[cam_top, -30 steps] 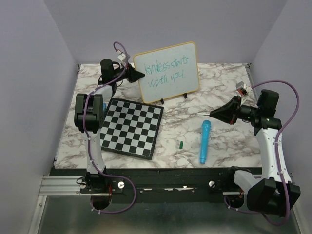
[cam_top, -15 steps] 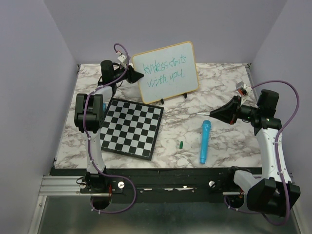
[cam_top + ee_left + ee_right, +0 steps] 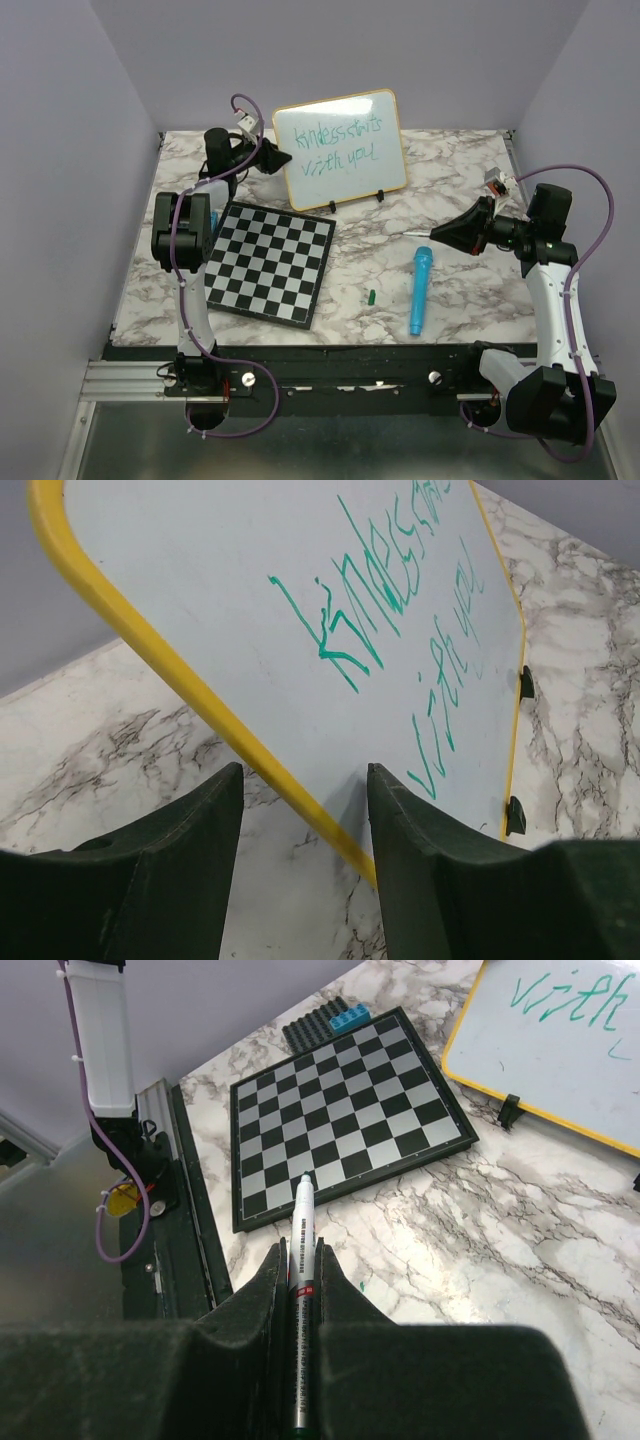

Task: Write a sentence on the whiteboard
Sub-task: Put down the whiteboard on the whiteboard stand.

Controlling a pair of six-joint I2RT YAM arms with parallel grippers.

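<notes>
The whiteboard (image 3: 340,150) stands upright at the back of the table, with a yellow frame and black feet. The sentence (image 3: 328,146), in green, reads "kindess starts with you" in two lines. It also shows in the left wrist view (image 3: 400,630). My left gripper (image 3: 278,158) is open and straddles the board's left frame edge (image 3: 200,700). Its right finger (image 3: 420,840) lies against the board's face. My right gripper (image 3: 440,234) hovers above the table's right side. It is shut on a white marker (image 3: 302,1222), uncapped, with its tip pointing left.
A black-and-white checkered board (image 3: 270,262) lies in front of the whiteboard. A blue pen-like object (image 3: 418,290) and a small green cap (image 3: 370,297) lie on the marble near the front. A black studded plate with a blue brick (image 3: 325,1022) sits beyond the checkered board.
The whiteboard has turned a little, its top edge shifting left, and my left gripper has shifted with it. The right arm and marker have not moved.
</notes>
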